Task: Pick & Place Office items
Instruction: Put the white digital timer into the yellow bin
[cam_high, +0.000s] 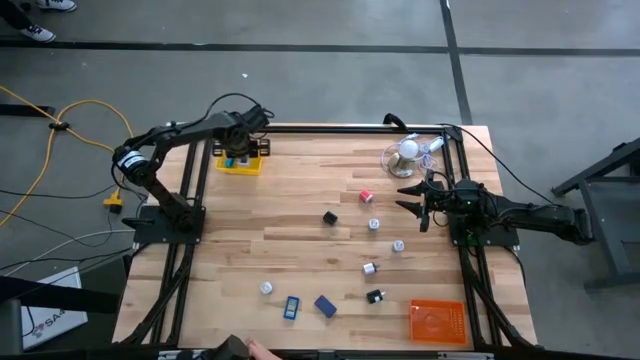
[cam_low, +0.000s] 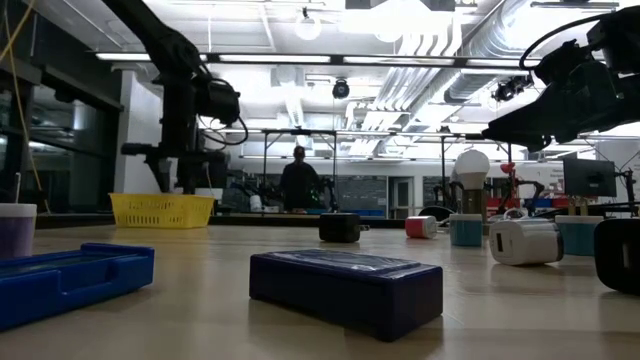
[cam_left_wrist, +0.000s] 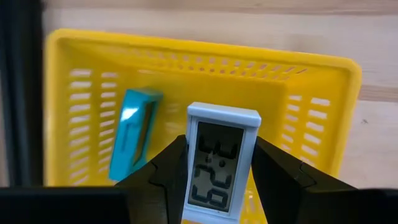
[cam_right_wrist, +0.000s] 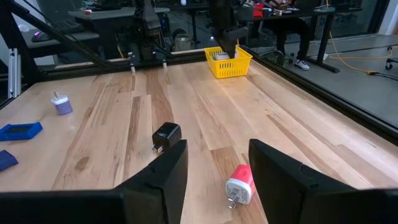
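Note:
My left gripper (cam_high: 238, 152) hovers over the yellow tray (cam_high: 240, 166) at the table's far left and is shut on a small white digital clock (cam_left_wrist: 221, 168). A teal stick (cam_left_wrist: 132, 134) lies flat on the tray's floor. My right gripper (cam_high: 413, 197) waits open at the table's right side, above the wood. A red-and-white bit (cam_right_wrist: 241, 183) and a black bit (cam_right_wrist: 166, 135) lie on the table just ahead of it. Blue blocks (cam_high: 325, 305) and silver-white bits (cam_high: 398, 245) are scattered over the near half of the table. My left gripper pinches the clock by its two long sides (cam_left_wrist: 189, 155), one dark finger (cam_left_wrist: 168, 168) on each. It comes from above, pointing down into the yellow tray (cam_left_wrist: 348, 68). The clock's display faces the wrist camera. Whether its far end touches the tray floor, I cannot tell.
An orange tray (cam_high: 437, 320) sits at the near right corner. A white ball-shaped object with a clear wiry tangle (cam_high: 408, 150) stands at the far right, close to my right arm. A person's hand (cam_high: 255, 350) shows at the near edge. Bare wood lies mid-table.

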